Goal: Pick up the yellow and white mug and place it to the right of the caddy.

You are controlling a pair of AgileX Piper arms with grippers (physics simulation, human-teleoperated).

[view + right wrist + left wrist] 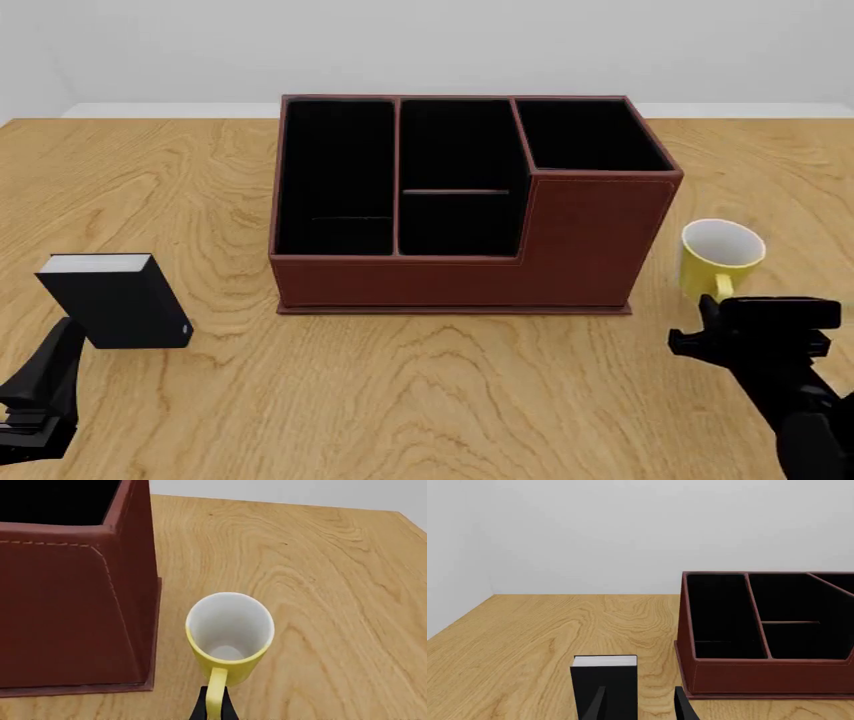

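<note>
The yellow and white mug is held just above the bench at the right of the front frame, just beside the caddy at frame centre, not touching it. The right pincer sits at the mug's handle in the lower right. A black box with a white top stands lower left, above the left pincer.

Left wrist: the left pincer has its fingers apart, the black box before it.

Right wrist: the right pincer grips the mug's handle. No writing is legible anywhere.
</note>
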